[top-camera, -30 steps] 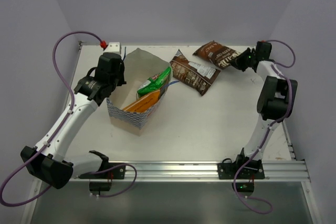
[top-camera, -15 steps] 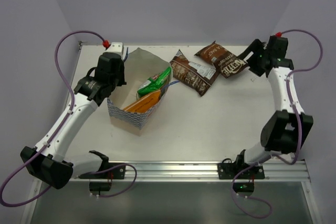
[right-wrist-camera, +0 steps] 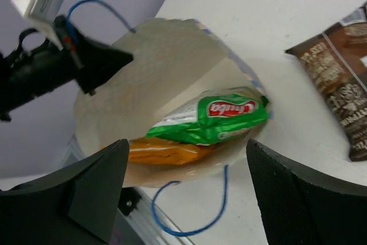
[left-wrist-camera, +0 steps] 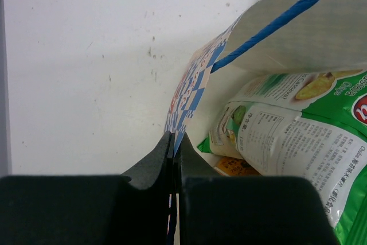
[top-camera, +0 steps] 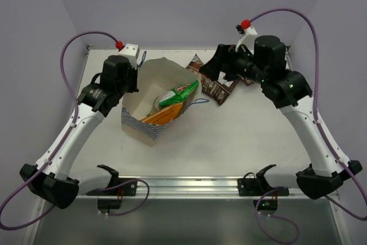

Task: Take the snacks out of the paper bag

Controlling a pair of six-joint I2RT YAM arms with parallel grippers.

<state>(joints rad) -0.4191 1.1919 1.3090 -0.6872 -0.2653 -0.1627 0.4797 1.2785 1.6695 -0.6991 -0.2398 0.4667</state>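
Observation:
The paper bag (top-camera: pixel 143 87) stands upright on the table, its mouth facing up. A green-and-white snack packet (top-camera: pixel 179 93) and an orange packet (top-camera: pixel 161 116) lie inside it. My left gripper (top-camera: pixel 127 80) is shut on the bag's rim; its wrist view shows the jaws (left-wrist-camera: pixel 172 142) pinching the checked edge beside the green packet (left-wrist-camera: pixel 298 136). My right gripper (top-camera: pixel 211 67) hangs open just right of the bag's mouth. In its wrist view its fingers (right-wrist-camera: pixel 97 187) frame the green packet (right-wrist-camera: pixel 218 116) and the orange packet (right-wrist-camera: pixel 166 152). A dark brown packet (top-camera: pixel 217 89) lies on the table under that arm.
A loose blue cord handle (right-wrist-camera: pixel 195 222) sticks out in the air from the bag's right rim. Part of a second brown packet (top-camera: pixel 245 80) shows behind the right arm. The table's back edge meets the walls just beyond the bag.
My right gripper let go of a brown packet at the far right, opened, and swung left to the bag's mouth. The left gripper kept hold of the rim and the bag shifted slightly.

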